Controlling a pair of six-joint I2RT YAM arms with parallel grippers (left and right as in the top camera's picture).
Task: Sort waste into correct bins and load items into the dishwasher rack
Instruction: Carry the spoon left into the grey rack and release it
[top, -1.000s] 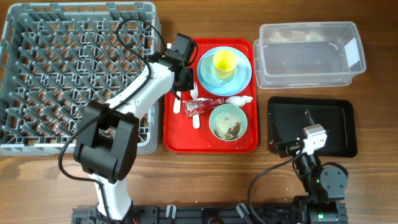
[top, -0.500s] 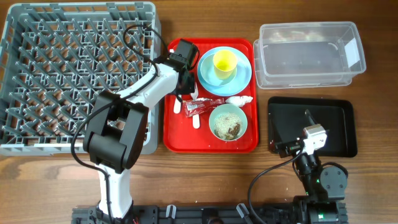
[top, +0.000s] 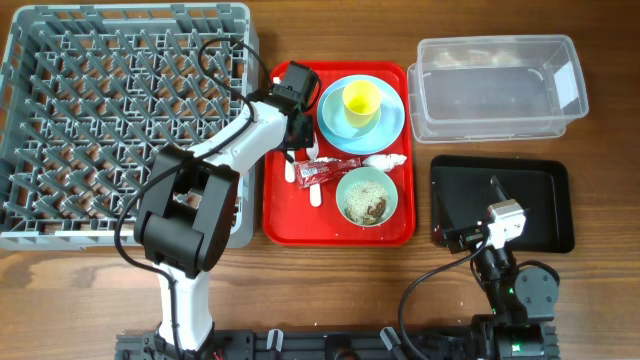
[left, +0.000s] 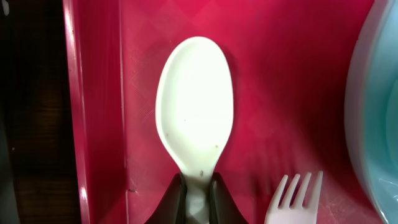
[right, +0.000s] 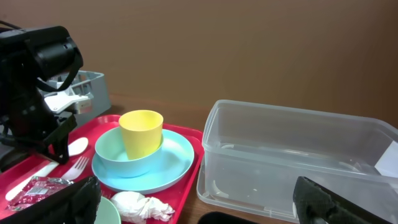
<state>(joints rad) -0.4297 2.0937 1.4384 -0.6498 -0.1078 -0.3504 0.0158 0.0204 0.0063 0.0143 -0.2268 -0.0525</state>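
Spoon (left: 194, 112) at the left edge of the red tray (left: 93, 93), and the left gripper (left: 198, 194) is clenched on its neck. Fork (left: 295, 200) just beside it, blue plate (left: 380, 112) off to the side with the yellow cup (top: 361, 98) standing in a bowl on it. Right gripper (right: 196, 196) hangs over the black tray (top: 540, 175), fingers spread wide, near the clear tub (top: 500, 90).

Bright, even light overhead; the spoon (left: 194, 106) close-up looks sharp, left edge dark.
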